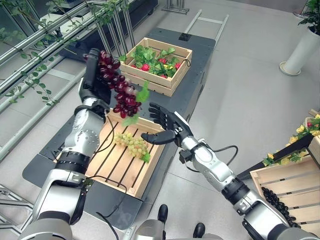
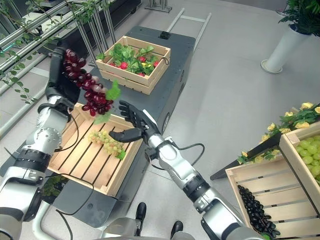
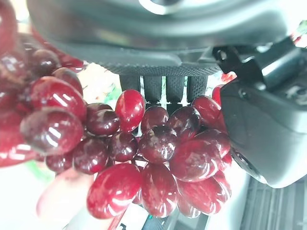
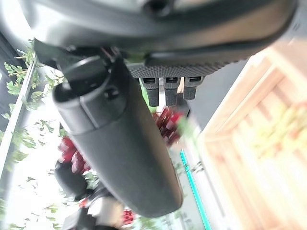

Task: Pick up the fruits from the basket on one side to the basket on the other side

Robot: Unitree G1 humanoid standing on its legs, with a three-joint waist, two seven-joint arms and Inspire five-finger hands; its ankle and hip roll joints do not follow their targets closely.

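A bunch of red grapes [image 1: 120,90] is held aloft in the curled fingers of the left hand [image 1: 92,75], above the wooden crate [image 1: 122,162] where a green bunch [image 1: 132,145] lies. The right hand [image 1: 165,125] is spread open and empty at four o'clock of the red bunch. The bunch is judged limp, swinging and easily shed, so it is best taken near the stem.

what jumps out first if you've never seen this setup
A bunch of red grapes held high in the left robot hand, dangling above the near wooden crate where green grapes lie. The right robot hand waits open beside it, over that crate's edge.
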